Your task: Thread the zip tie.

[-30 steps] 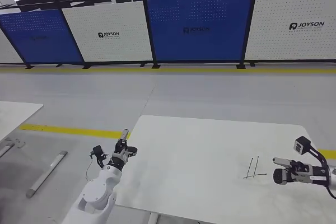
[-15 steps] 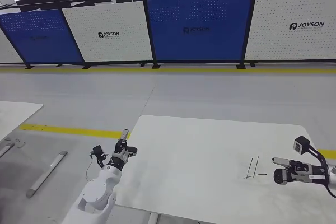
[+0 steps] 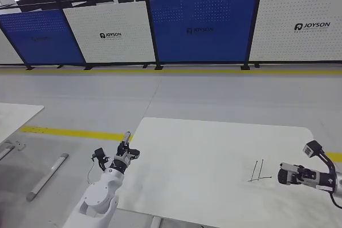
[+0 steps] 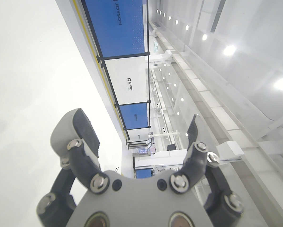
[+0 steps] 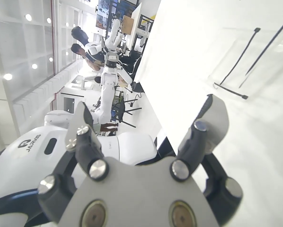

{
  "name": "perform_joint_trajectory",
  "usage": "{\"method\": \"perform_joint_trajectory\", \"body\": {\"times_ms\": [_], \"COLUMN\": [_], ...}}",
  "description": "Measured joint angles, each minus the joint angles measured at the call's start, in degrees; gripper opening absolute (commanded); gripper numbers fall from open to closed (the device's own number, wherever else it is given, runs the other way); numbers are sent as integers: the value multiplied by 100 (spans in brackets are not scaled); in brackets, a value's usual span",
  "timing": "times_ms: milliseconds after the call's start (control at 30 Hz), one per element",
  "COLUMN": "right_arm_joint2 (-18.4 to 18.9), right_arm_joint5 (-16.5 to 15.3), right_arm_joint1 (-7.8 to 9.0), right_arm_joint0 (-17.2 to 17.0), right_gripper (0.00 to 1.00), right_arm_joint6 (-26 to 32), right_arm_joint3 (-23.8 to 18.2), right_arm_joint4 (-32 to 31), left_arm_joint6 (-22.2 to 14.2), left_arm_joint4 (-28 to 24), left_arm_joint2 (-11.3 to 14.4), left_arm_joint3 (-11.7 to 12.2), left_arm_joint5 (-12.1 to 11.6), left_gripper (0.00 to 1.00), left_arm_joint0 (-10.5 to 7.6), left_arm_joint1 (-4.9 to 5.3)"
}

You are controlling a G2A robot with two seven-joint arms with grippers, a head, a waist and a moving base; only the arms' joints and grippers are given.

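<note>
While no threading has begun, the zip ties (image 3: pixel 259 170) lie loose and flat on the white table (image 3: pixel 199 154) toward its right side; two run roughly parallel, and the third tie (image 5: pixel 230 91) crosses their near ends; none of them is held. The right gripper (image 3: pixel 280 173) hovers high just beside them, close to the table's right edge; its fingers are spread wide with nothing between them, which I judge a ready stance for picking one up. The left gripper (image 3: pixel 125 138) rests well apart at the opposite, left edge, likewise wide open and empty; it points away over the table's rim, presumably parked until a second hold is needed. A broad stretch of white tabletop lies between the two arms, so room for bringing the hands together looks ample; the ties lie nearer the right edge, and a careless nudge could, I think, slide one toward it.
</note>
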Motion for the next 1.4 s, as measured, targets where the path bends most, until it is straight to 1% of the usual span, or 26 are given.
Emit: {"method": "perform_joint_trajectory", "body": {"times_ms": [133,300,400,500,600,933,1067,1167,1200,1233,1267,1300,1367,1400], "right_arm_joint2": [-284,-586,-784,-921,-941,-944,-1005,-954,-931,-917,-905,-893,-884,-880], "right_arm_joint5": [151,373,432,338,309,313,328,264,226,197,170,135,94,81], "right_arm_joint1": [-137,-298,-385,-460,-478,-477,-492,-484,-480,-479,-477,-478,-482,-486], "right_arm_joint0": [323,677,847,949,975,966,839,785,772,762,753,744,738,739], "right_gripper": [100,100,100,100,100,100,100,100,90,78,56,47,43,43], "right_arm_joint6": [-251,-369,-489,-542,-529,-534,-829,-779,-731,-697,-672,-641,-596,-582], "right_arm_joint3": [438,935,1131,1250,1308,1297,1173,1222,1249,1270,1292,1315,1347,1366], "right_arm_joint4": [-206,-388,-682,-851,-861,-863,-1146,-1140,-1128,-1123,-1122,-1122,-1128,-1139], "left_arm_joint6": [0,0,0,0,0,0,0,0,0,0,0,0,0,0], "left_arm_joint4": [0,0,0,0,0,0,0,0,0,0,0,0,0,0], "left_arm_joint2": [0,0,0,0,0,0,0,0,0,0,0,0,0,0], "left_arm_joint3": [0,0,0,0,0,0,0,0,0,0,0,0,0,0], "left_arm_joint5": [0,0,0,0,0,0,0,0,0,0,0,0,0,0], "left_gripper": [100,100,100,100,100,100,100,100,100,100,100,100,100,100], "left_arm_joint0": [0,0,0,0,0,0,0,0,0,0,0,0,0,0], "left_arm_joint1": [0,0,0,0,0,0,0,0,0,0,0,0,0,0]}}
